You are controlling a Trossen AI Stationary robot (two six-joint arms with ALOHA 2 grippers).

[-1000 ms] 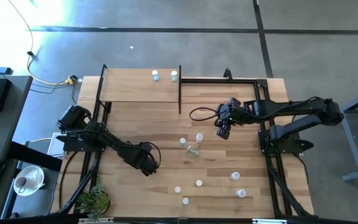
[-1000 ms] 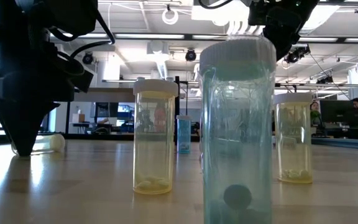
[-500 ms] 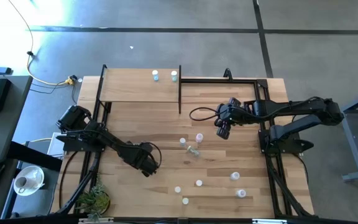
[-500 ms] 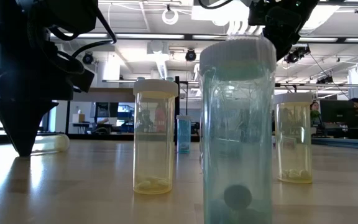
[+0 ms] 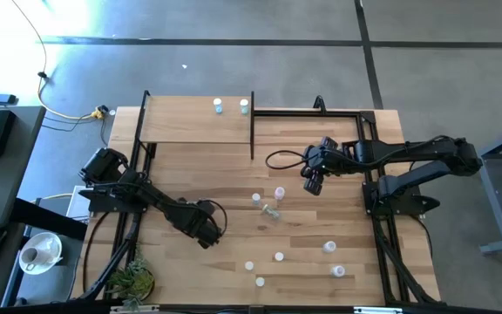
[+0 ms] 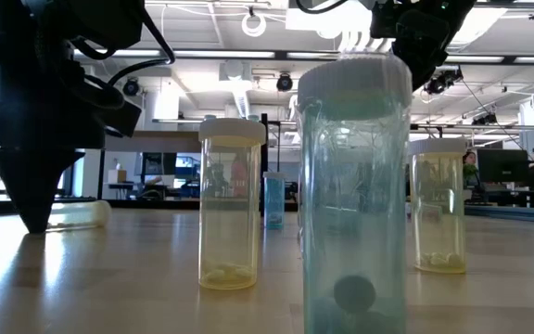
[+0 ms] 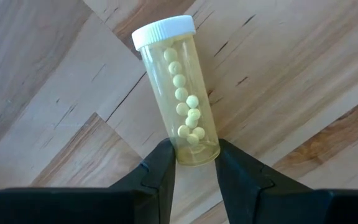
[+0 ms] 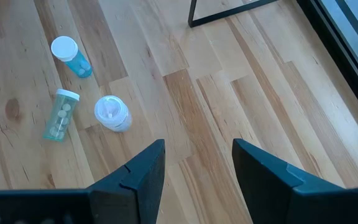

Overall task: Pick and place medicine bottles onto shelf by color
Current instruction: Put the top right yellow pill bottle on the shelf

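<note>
My left gripper [image 5: 204,232] is low over the table's near left, shut on the bottom end of a yellow medicine bottle [image 7: 179,93] that lies on its side with its white cap pointing away from the fingers. The bottle also shows in the low view [image 6: 80,214]. My right gripper [image 5: 312,185] is open and empty, above the table right of the shelf [image 5: 190,124]. Below it stand a blue bottle [image 8: 73,57] and a pink bottle [image 8: 112,114], and a green bottle [image 8: 59,116] lies flat. Two bottles [image 5: 219,106] [image 5: 245,106] stand on the shelf's far right. My left gripper pinches the yellow bottle's bottom end [image 7: 194,149] between its two fingertips [image 7: 164,160], one on each side of the round wall. The fingers point down at the table and stand upright, across the bottle's length. The bottle lies flat on the wood.
Several more bottles stand near the table's front edge [image 5: 279,256] [image 5: 329,247] [image 5: 338,271] [image 5: 249,266]. In the low view a blue bottle [image 6: 355,186] stands close, with yellow ones [image 6: 230,204] [image 6: 438,204] behind. The shelf's black post [image 5: 252,122] stands at its right end.
In the low view the lying yellow bottle has slid a little along the table, so that its capped end shows farther out from under my left gripper. My right gripper has kept still.
</note>
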